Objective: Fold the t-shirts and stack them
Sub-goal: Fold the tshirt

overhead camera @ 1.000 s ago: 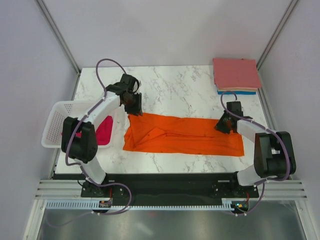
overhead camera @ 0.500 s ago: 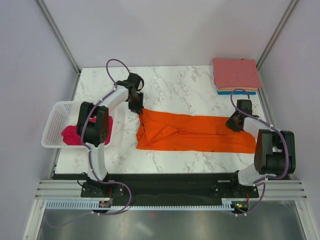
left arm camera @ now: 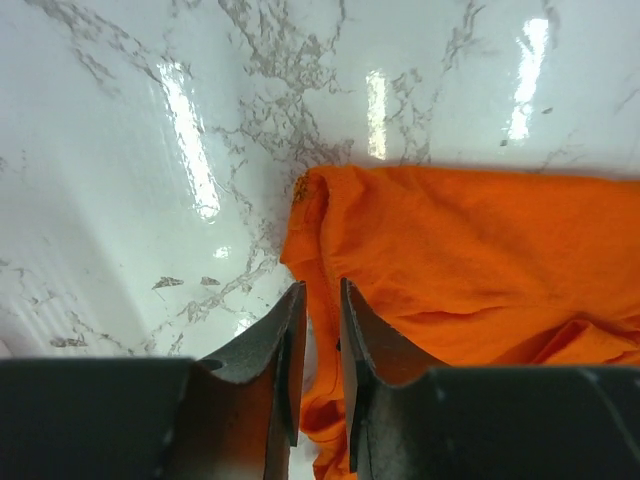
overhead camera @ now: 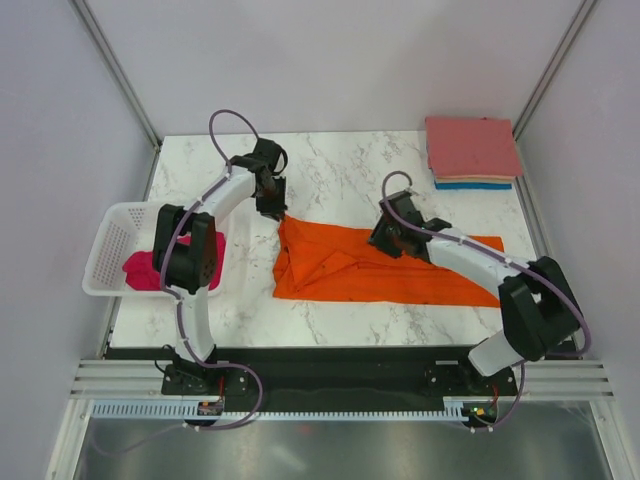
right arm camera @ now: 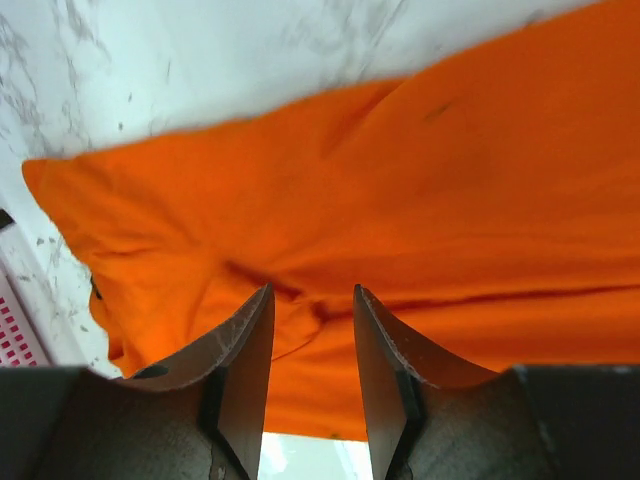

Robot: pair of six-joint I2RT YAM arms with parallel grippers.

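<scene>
orange t-shirt (overhead camera: 400, 270) lies mid-table as a long flat band, already folded lengthwise. left end is bunched with a crease ridge, right end is flat and free

change vs a second ago: the whole band sits further right, its left edge pulled away from the basket side. over the last half second the cloth barely moves. the bigger change is the right arm: it was parked on the band's right end, now it's off that end and over the far edge near the middle

right gripper (right arm camera: 313, 292): jaws clearly apart, only cloth lying below them, nothing held

left gripper (left arm camera: 320, 300): at the shirt's far-left corner, same spot as half a second ago. jaws down to a narrow slit with orange showing low in it. can't tell from the wrist view whether that's a pinch or just cloth behind

read: drag/straighten looks done and the right arm is repositioning, probably for the crosswise fold, which isn't made yet

rest: folded stack (overhead camera: 472, 147) at the far-right corner, salmon-pink on top, peach and blue edges under it, well apart from the band. magenta t-shirt (overhead camera: 145, 270) is in the white basket (overhead camera: 100, 250) at the left edge of the table (overhead camera: 340, 170), not started

risk: the bunched left end may fold in crooked unless flattened first
</scene>
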